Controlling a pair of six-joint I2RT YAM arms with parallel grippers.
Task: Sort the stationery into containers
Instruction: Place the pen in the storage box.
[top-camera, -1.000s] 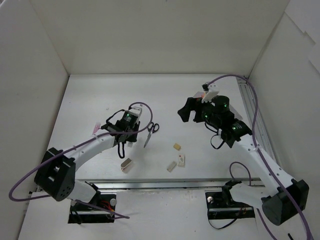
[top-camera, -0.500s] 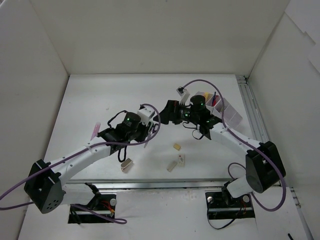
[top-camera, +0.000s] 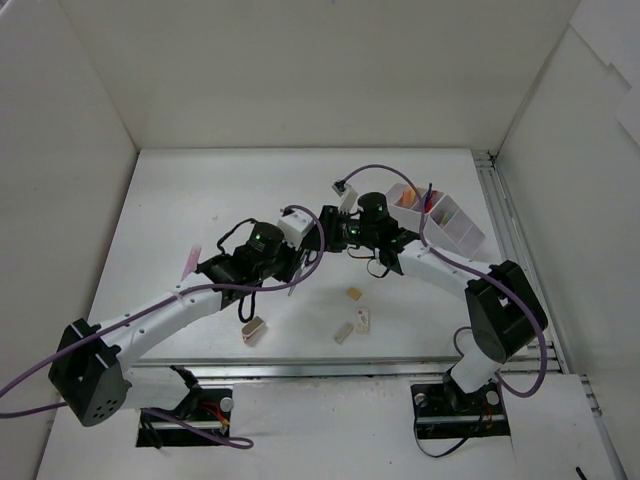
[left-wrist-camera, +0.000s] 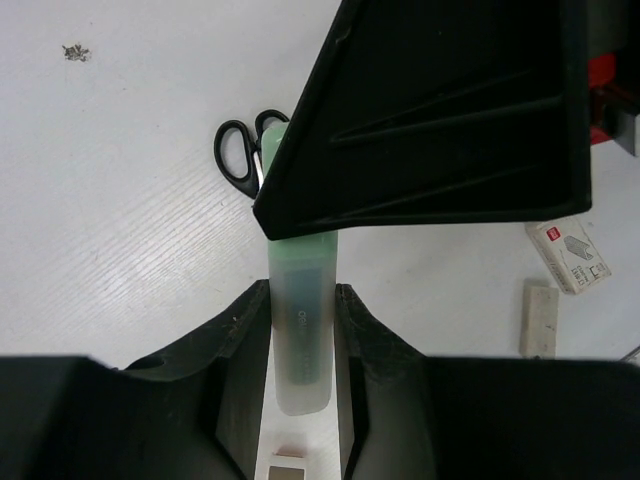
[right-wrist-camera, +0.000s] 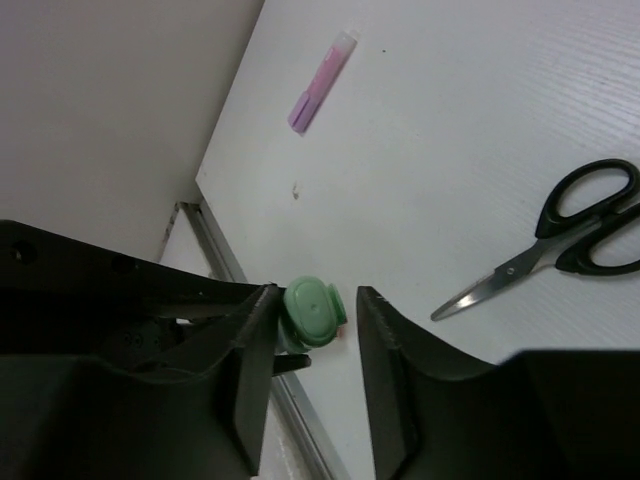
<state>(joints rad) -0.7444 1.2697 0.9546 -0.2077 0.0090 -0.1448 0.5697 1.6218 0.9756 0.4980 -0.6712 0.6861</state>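
My left gripper (left-wrist-camera: 303, 290) is shut on a pale-green marker (left-wrist-camera: 301, 340), held off the table. In the top view it (top-camera: 293, 262) meets my right gripper (top-camera: 322, 232) at mid-table. The marker's green end (right-wrist-camera: 312, 312) sits between the right gripper's (right-wrist-camera: 316, 292) jaws. One finger touches it and a gap shows at the other. Black-handled scissors (right-wrist-camera: 570, 235) lie on the table below. The white containers (top-camera: 462, 232) stand at the back right with some stationery inside.
A pink marker (top-camera: 190, 260) lies at the left. Small beige erasers (top-camera: 354, 293) (top-camera: 343, 333) and a small white box (top-camera: 361, 320) lie in front of centre. A metallic block (top-camera: 253, 329) sits near the front rail. White walls enclose the table.
My right arm swung left from the containers to the left gripper, and its jaws narrowed around the marker's end. The left arm shifted slightly right, still holding the marker.
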